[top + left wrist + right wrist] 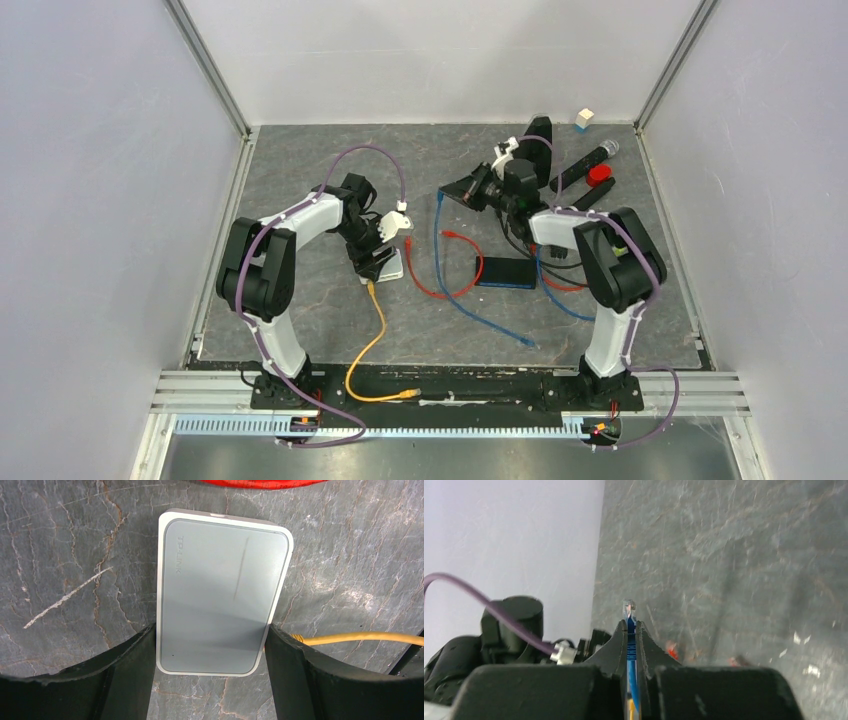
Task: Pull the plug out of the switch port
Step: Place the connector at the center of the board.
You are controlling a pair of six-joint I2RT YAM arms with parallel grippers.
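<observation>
A white TP-Link switch [220,600] lies flat on the grey mat. My left gripper [211,630] has a finger pressed against each long side of it, so it is shut on the switch [392,266]. A yellow cable [360,638] meets the switch's right side behind the right finger; its plug is hidden there. My right gripper [630,625] hangs above the mat at the back middle [452,192], shut on a blue cable [630,650]. That cable's clear plug [629,609] pokes out past the fingertips, free of any port.
A red cable [440,290] loops between the arms beside a black box [506,272]. The blue cable [480,315] trails toward the front. The yellow cable [378,335] runs to the near rail. A red cap [599,175], a black stick [585,158] and a white cube [585,118] sit back right.
</observation>
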